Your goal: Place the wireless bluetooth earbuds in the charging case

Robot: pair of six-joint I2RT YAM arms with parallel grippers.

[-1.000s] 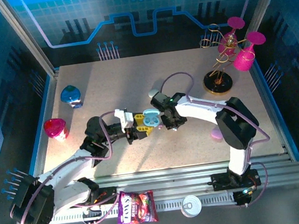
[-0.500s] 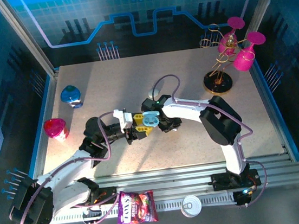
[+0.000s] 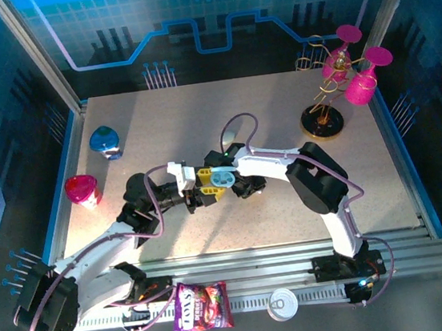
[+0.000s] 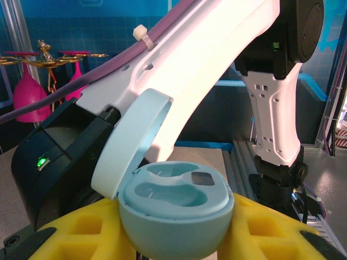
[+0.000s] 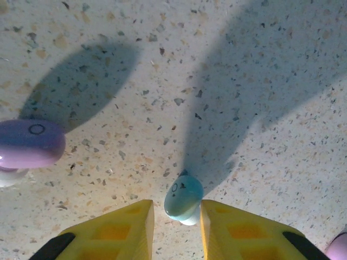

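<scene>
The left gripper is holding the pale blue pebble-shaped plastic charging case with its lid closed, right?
No. The left gripper is holding the pale blue pebble-shaped plastic charging case, but its lid is open, tilted back, as the left wrist view shows.

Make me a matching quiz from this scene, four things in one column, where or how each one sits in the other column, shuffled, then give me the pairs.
Things:
1. charging case
2. light blue earbud
3. pink wine glasses
4. candy bag

Places or states:
A. hanging upside down on the gold rack
B. lying on the metal rail by the arm bases
C. lid open, clamped in the left gripper
D. between the fingers of the right gripper

Pairs: 1-C, 2-D, 3-A, 4-B
</scene>
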